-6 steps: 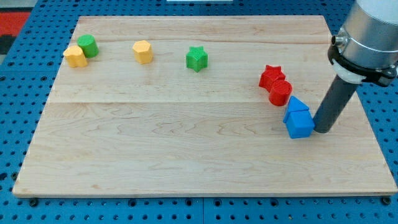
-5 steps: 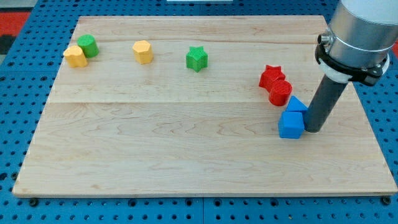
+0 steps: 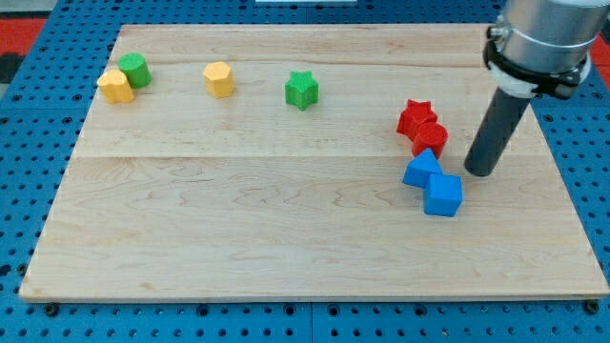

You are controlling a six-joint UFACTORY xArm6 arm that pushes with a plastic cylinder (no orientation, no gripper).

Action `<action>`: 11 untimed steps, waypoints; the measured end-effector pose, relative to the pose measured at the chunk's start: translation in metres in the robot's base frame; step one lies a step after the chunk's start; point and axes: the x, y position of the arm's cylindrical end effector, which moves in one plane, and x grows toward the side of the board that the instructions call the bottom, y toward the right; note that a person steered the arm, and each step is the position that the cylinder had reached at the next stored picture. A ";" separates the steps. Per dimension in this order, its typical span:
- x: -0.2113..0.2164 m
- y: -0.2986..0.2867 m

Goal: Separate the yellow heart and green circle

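My tip [image 3: 481, 172], a bare rod with no pincer to part or clamp, stands near the tabletop's [image 3: 286, 248] right edge beside the blue blocks [image 3: 434, 184], far from the yellow heart [image 3: 115, 87] touching the green circle [image 3: 135, 70] at the top-left corner, so the pair remains unseparated.

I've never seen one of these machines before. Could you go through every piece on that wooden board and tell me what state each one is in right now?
Yellow heart block: touching green circle.
Green circle block: against the heart, not separated.
Yellow hexagon block: alone.
Green star block: alone.
Red star block: touching red round block.
Red round block: against the star.
Blue triangular block: touching blue cube.
Blue cube block: flat.
My tip: right of the blue blocks, touching none.
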 end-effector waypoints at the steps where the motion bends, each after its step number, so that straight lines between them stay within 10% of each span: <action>1: -0.054 0.020; 4: -0.261 -0.248; 6: -0.236 -0.417; 11: -0.195 -0.479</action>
